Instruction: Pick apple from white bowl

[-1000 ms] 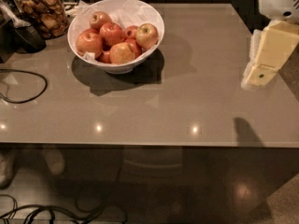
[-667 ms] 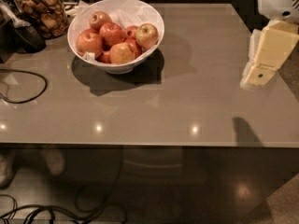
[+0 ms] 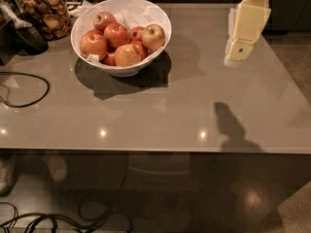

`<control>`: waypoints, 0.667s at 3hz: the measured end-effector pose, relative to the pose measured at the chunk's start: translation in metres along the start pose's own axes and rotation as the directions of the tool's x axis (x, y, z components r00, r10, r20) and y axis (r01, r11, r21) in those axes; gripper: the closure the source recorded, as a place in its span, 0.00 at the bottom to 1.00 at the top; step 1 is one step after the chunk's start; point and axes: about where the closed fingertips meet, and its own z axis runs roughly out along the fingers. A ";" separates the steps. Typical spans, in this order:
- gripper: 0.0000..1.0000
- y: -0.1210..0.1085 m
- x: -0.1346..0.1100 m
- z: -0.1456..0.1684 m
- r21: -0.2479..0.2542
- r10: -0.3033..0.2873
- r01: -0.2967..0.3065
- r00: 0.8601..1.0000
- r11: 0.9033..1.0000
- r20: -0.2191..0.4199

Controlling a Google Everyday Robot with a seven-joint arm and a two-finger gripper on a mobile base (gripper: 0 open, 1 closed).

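The white bowl (image 3: 151, 14) stands at the table's back left, lined with white paper and holding several apples. The apple (image 3: 153, 36), pale yellow with a red-orange blush, lies at the bowl's right side against the rim. Another yellowish-orange apple (image 3: 127, 55) lies at the front, with deeper red apples (image 3: 93, 43) to its left. My gripper (image 3: 239, 51), with a cream finger, hangs at the upper right. It is above the table, well to the right of the bowl and apart from it.
A glass jar (image 3: 44, 12) of brown snacks stands left of the bowl, with a dark object (image 3: 30, 39) beside it. A black cable (image 3: 29, 97) loops on the table's left. The grey table (image 3: 160, 115) ends at a front edge; the arm's shadow (image 3: 232, 126) falls at the right.
The gripper has moved left and a little back over the table, closer to the bowl. The bowl and apples have not moved.
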 end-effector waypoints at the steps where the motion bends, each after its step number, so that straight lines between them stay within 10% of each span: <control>1: 0.00 -0.003 -0.004 -0.003 0.019 -0.002 0.002 1.000 1.000 0.011; 2: 0.00 -0.006 -0.008 -0.003 0.045 0.003 -0.004 1.000 0.999 0.023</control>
